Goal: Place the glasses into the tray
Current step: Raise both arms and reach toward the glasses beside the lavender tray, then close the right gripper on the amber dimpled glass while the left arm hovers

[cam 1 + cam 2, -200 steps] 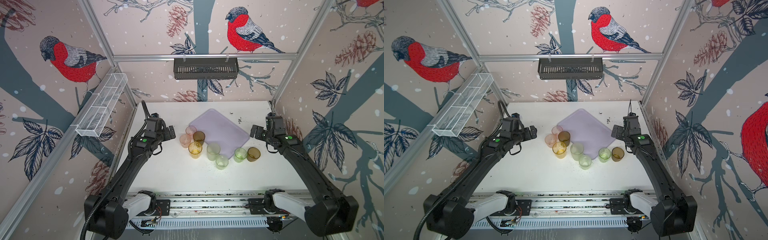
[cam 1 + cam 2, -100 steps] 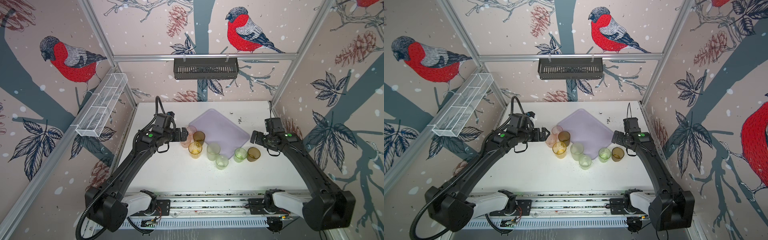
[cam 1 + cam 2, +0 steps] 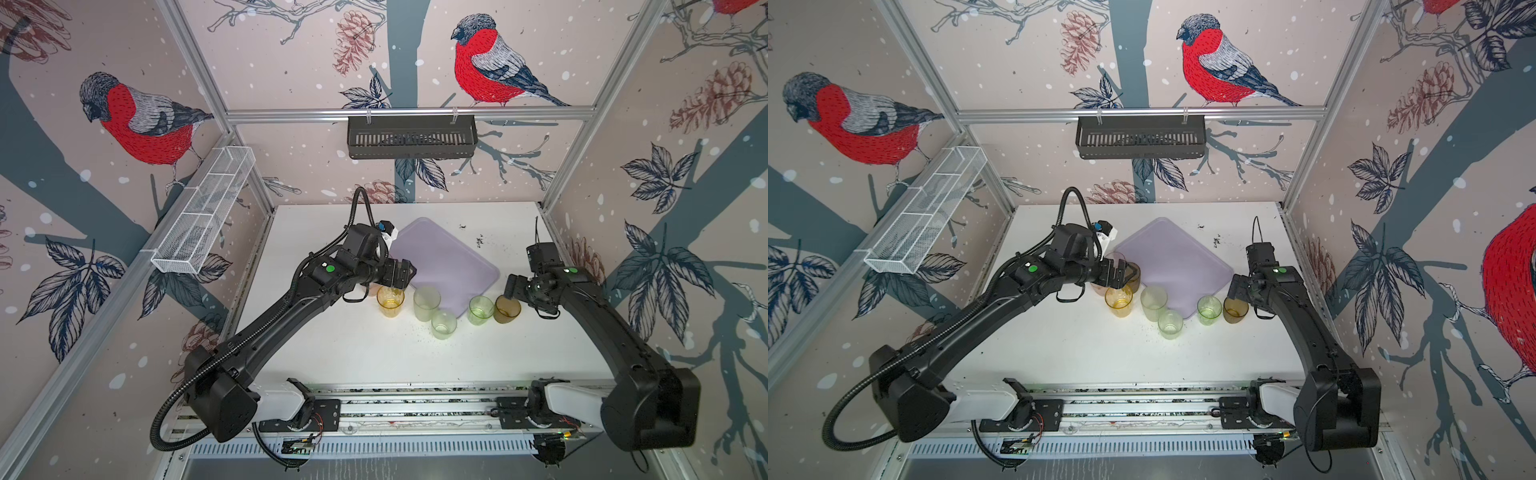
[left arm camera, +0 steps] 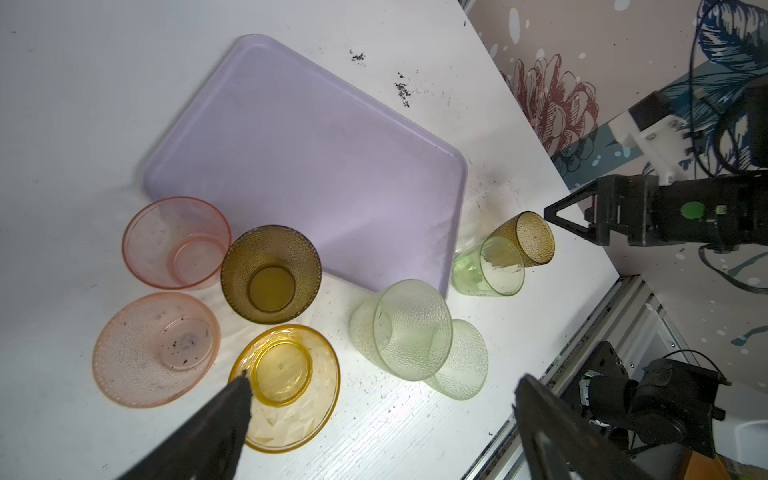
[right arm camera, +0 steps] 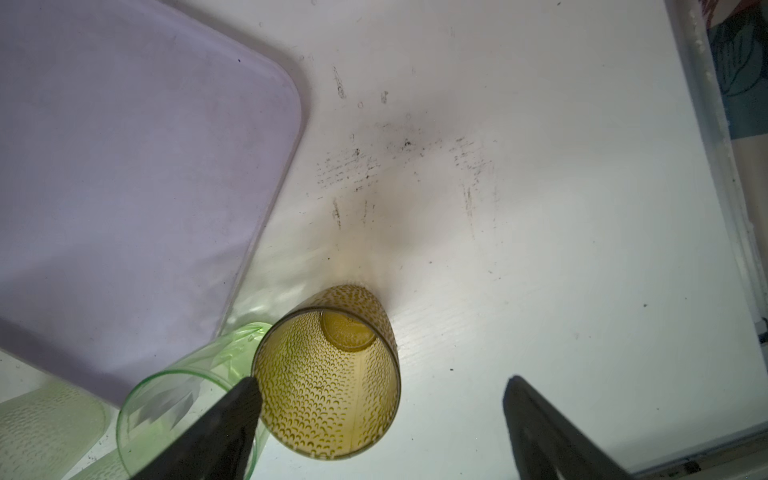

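In a top view the tray [image 3: 449,257] lies empty at centre, with the glasses on the bench [image 3: 374,353] along its lower edge.

Left wrist view: the left pincer [image 4: 382,380] gapes wide and holds nothing, low in the frame by the amber glass [image 4: 286,374].

Right wrist view: the right pincer [image 5: 380,382] is wide and empty. One finger sits at the brown glass [image 5: 328,382] rim, just beside the green glass [image 5: 187,386], so closing could topple the green glass.
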{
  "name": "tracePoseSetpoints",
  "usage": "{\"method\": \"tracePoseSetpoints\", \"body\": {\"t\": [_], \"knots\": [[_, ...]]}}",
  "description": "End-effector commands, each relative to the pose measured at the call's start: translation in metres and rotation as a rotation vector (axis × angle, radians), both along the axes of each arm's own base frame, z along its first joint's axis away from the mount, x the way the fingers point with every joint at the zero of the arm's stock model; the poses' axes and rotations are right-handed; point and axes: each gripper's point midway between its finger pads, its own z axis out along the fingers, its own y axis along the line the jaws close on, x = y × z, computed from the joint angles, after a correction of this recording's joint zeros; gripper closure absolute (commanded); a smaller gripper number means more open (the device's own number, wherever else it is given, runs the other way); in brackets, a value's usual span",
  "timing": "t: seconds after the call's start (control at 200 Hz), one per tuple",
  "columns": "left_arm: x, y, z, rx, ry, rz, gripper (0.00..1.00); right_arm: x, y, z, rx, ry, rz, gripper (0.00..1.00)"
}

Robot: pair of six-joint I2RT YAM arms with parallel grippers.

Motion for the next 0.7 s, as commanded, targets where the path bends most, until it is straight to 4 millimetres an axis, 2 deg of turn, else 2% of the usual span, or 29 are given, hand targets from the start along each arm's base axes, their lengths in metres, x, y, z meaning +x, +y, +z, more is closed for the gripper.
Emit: {"method": "tracePoseSetpoints", "body": {"t": [0.0, 0.2, 0.38, 0.56, 0.695], "knots": [[0.004, -0.017, 0.014, -0.041, -0.057, -0.053, 0.02, -0.003, 0.004, -0.001, 0.042, -0.009, -0.029, 0.10], [0.004, -0.038, 0.028, -0.065, -0.091, -0.100, 0.02, -0.013, 0.004, -0.003, 0.086, -0.020, -0.076, 0.17], [0.008, -0.048, 0.031, -0.079, -0.103, -0.130, 0.02, -0.017, -0.001, -0.005, 0.083, -0.004, -0.100, 0.23], [0.009, -0.052, 0.034, -0.080, -0.119, -0.152, 0.02, -0.021, -0.005, -0.012, 0.083, 0.013, -0.109, 0.32], [0.009, -0.051, 0.029, -0.063, -0.116, -0.152, 0.02, -0.020, -0.005, -0.019, 0.102, 0.034, -0.113, 0.37]]}}
